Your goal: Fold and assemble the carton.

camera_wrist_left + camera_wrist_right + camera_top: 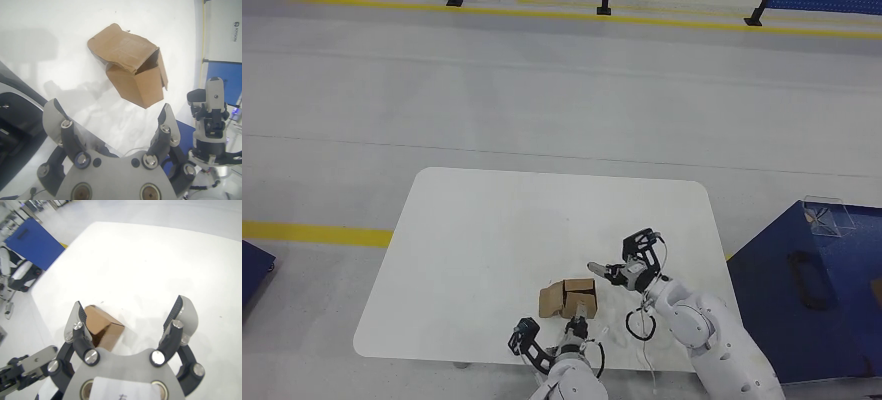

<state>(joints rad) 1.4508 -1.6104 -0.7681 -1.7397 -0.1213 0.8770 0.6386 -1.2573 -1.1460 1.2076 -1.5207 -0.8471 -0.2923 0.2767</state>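
Observation:
A small brown carton stands upright near the front edge of the white table, partly formed, with one end open and a flap hanging loose. My left gripper is open just in front of the carton, touching nothing. Just right of the box, my right gripper is also open and empty. From the right wrist, the carton sits beside one finger. In the top view the left gripper is at the table's front edge and the right gripper is beside the box.
A blue cabinet stands off the table's right side. The table's front edge runs close behind the left gripper. The white tabletop stretches far and left of the carton. Loose cables hang from the right arm.

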